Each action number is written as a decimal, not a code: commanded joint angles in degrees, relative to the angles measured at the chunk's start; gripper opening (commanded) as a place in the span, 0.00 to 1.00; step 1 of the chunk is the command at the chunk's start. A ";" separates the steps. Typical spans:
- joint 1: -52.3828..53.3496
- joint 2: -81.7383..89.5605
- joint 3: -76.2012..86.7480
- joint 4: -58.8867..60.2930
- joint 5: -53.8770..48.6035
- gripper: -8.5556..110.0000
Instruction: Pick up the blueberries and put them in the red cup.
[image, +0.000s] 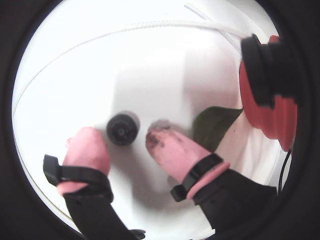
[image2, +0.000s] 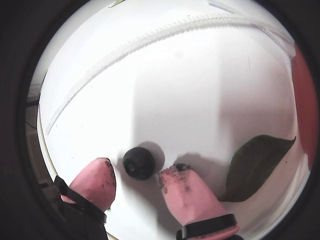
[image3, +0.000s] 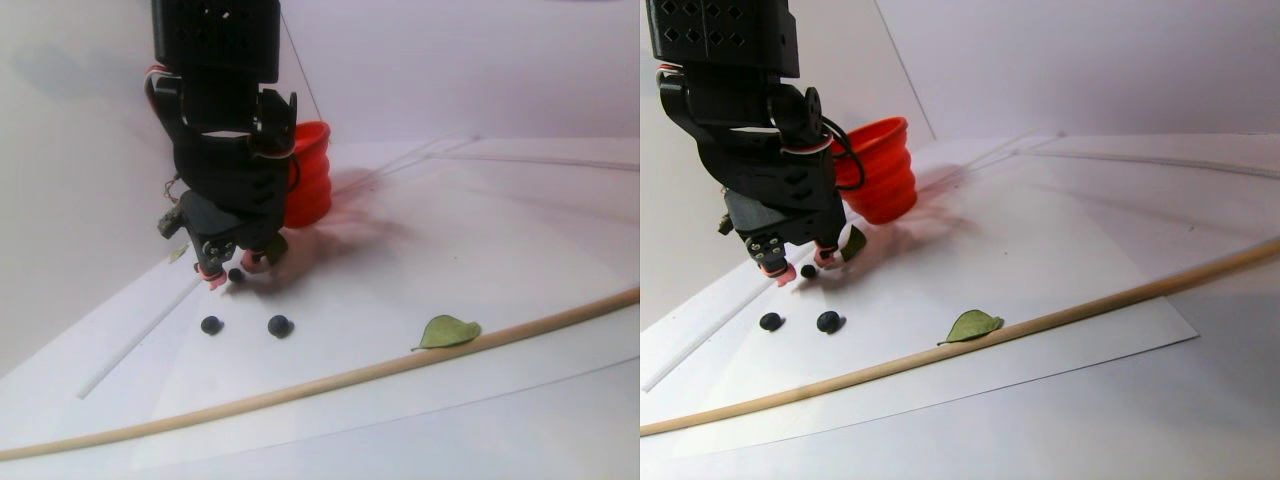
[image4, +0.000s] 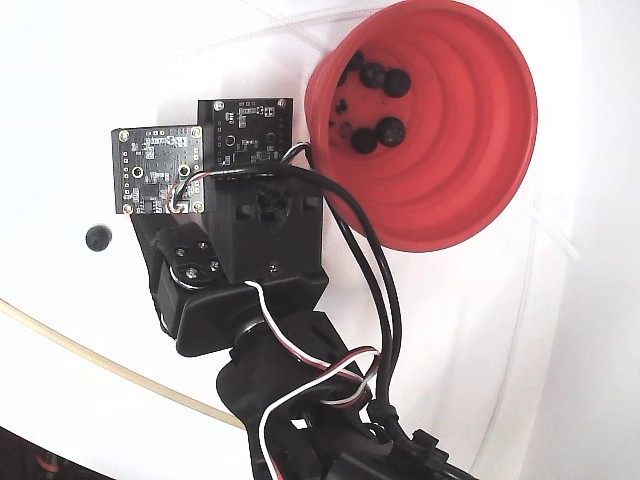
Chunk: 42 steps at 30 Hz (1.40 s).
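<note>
Blueberry (image2: 139, 163) on white desk (image2: 200, 100), between pink fingertips (image2: 182, 192) of pincer (image2: 135, 180), toward 12 o'clock, pincer parted, gripping nothing.

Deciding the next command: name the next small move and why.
Probably close the jaws. In both wrist views a blueberry lies on the white sheet between the open pink fingertips, touching neither, so the gripper looks lined up; lifting toward the red cup comes after.
</note>
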 joint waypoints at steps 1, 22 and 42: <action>-2.55 0.70 -1.58 -1.32 0.97 0.21; -3.96 -2.81 -2.37 -6.06 2.37 0.20; -4.66 -4.57 -3.34 -8.26 3.16 0.17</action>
